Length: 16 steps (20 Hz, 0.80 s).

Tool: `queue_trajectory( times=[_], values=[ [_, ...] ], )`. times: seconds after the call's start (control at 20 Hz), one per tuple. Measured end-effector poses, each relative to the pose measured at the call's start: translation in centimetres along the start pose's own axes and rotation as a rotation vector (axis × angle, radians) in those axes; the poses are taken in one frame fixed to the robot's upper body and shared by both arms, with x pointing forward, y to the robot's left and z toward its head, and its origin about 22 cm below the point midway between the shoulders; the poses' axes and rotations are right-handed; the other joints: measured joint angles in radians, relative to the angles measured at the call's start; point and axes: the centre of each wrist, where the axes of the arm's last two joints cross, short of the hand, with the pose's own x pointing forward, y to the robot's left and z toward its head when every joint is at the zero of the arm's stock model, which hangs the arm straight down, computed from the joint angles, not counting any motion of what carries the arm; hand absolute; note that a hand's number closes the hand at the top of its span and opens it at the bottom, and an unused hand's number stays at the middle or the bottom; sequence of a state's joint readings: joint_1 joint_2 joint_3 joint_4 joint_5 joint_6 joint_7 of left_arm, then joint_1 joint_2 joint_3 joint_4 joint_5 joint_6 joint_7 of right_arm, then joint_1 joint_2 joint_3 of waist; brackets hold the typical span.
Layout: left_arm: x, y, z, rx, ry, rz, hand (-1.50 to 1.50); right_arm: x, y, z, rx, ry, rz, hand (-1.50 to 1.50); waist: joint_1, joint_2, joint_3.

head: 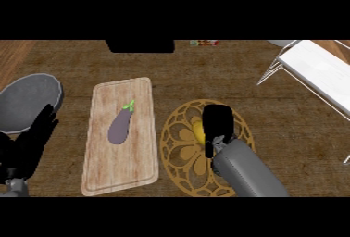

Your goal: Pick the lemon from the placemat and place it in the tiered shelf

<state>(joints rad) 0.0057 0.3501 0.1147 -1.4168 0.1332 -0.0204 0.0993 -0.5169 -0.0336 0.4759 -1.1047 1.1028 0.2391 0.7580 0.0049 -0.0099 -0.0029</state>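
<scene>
Brown wood-grain counter (205,69) fills the head view, and things lie across it from left to right. At the far left the left hand (31,143) rests by the edge with its fingers straight and slightly apart, holding nothing. Just behind it sits a grey round pan (27,99), partly cut off by the view's edge. Next comes a pale wooden cutting board (103,171), long and lying a little tilted, with a purple eggplant (120,127) on its middle, green stem pointing away from the robot. Right of the board lies a round golden placemat (179,157) with an openwork flower pattern. The right hand (217,125) is down over the placemat's middle, its grey forearm coming in from below. The lemon (196,132) shows only as a yellow sliver at the hand's left side, still on the placemat; whether the fingers close on it cannot be told, since the back of the hand hides them. At the upper right stands the white tiered shelf (321,69) with its wire legs, well apart from the placemat.
</scene>
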Motion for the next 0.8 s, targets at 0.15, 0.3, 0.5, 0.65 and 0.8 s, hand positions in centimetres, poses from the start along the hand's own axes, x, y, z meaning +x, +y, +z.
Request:
queue_trajectory(
  times=[0.15, 0.3, 0.5, 0.65, 0.8],
  values=[
    [0.1, 0.1, 0.0, 0.005, 0.001, 0.002, 0.0, 0.8, -0.1, 0.4, -0.048, -0.007, 0.013, 1.5, 0.0, 0.0, 0.0],
    [-0.1, -0.1, -0.1, 0.009, 0.003, 0.001, 0.0, 0.2, -0.5, 1.2, -0.1, -0.019, 0.014, 1.5, -0.003, 0.002, 0.001],
    [-0.1, 0.9, 0.1, 0.004, 0.005, 0.0, 0.0, 0.7, -2.1, 3.1, -0.189, -0.024, -0.01, 1.5, -0.005, 0.005, 0.002],
    [0.0, 0.5, 0.0, 0.011, 0.007, 0.004, 0.0, -2.2, -4.1, 2.1, -0.237, 0.089, -0.107, 1.5, -0.013, 0.006, 0.003],
    [0.0, 0.8, 0.1, 0.013, 0.015, 0.005, 0.0, -6.1, -6.1, 0.6, -0.271, 0.246, -0.242, 1.5, -0.018, 0.007, 0.003]
  ],
)
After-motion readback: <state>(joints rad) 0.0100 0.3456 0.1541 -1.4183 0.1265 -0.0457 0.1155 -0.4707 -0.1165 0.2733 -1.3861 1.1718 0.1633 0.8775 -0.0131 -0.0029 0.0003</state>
